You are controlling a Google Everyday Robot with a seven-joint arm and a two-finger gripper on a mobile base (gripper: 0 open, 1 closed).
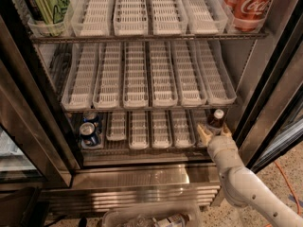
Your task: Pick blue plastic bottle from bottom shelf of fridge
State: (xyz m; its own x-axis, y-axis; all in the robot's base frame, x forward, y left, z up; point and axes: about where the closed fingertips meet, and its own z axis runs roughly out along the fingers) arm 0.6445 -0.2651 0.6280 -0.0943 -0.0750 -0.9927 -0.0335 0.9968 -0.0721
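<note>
The blue plastic bottle (217, 119) stands upright at the far right of the fridge's bottom shelf (142, 145). Its white cap and dark brown neck show; its label is hidden behind my gripper. My gripper (214, 131) is at the shelf's front edge, right up against the lower part of the bottle, with the pale arm (241, 183) reaching in from the lower right. The bottle rests on the shelf. The fridge (151, 176) stands open, with white slotted lane trays on every rack.
Blue soda cans (88, 130) sit at the bottom shelf's left. A green can (45, 4) and red cola cans (250, 4) are on the top rack. The dark door frame (272, 103) is close on the right. A clear bin (151, 217) sits below.
</note>
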